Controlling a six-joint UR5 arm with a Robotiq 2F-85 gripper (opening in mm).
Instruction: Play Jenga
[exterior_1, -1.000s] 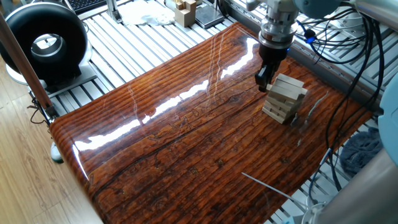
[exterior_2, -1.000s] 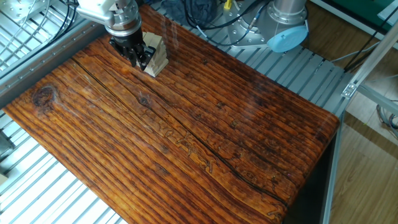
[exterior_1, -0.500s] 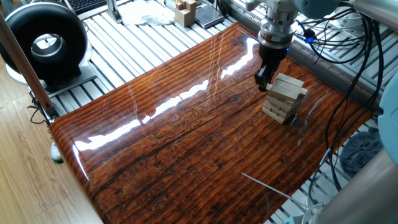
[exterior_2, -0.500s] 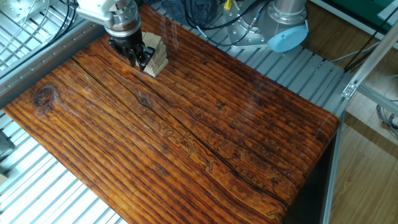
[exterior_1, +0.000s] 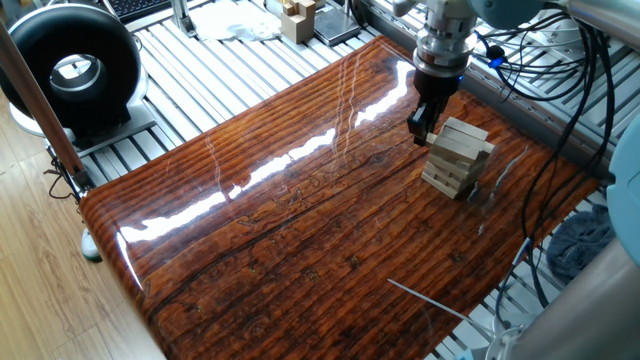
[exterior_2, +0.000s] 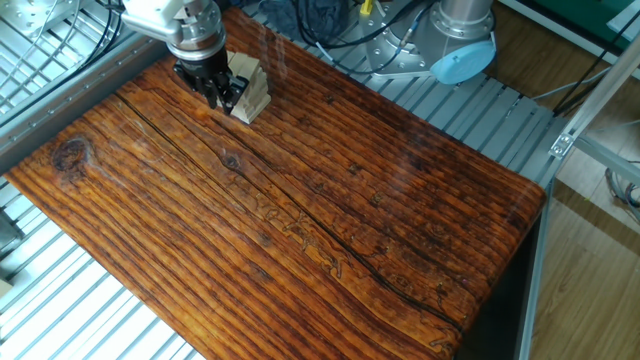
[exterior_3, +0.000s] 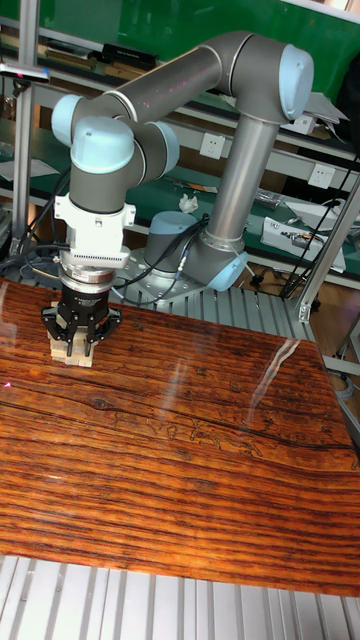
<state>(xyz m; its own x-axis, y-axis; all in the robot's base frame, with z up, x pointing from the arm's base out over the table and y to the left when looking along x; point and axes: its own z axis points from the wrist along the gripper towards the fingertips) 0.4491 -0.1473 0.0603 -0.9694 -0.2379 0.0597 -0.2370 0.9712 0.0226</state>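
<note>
The Jenga tower (exterior_1: 458, 156) is a short stack of pale wooden bars in crosswise layers near the table's far right edge. It also shows in the other fixed view (exterior_2: 250, 88) and at the left of the tall fixed view (exterior_3: 72, 356). My gripper (exterior_1: 418, 128) hangs straight down against the tower's left side, fingertips at about its upper layers. Its dark fingers (exterior_2: 214, 95) look drawn together. From the front, the gripper (exterior_3: 80, 340) covers most of the tower. Whether the tips pinch the end of a bar is hidden.
The glossy wooden table (exterior_1: 300, 230) has metal slat borders (exterior_1: 230, 60). A black round device (exterior_1: 72, 70) stands at the far left and tan wooden pieces (exterior_1: 297, 17) lie beyond the table. Cables (exterior_1: 560, 60) hang near the tower, and the arm's base (exterior_2: 462, 45) sits at the table's edge.
My gripper has shifted a few pixels away from the tower's side, up and to the left in the one fixed view. One bar's end now sticks out of the tower's left side.
</note>
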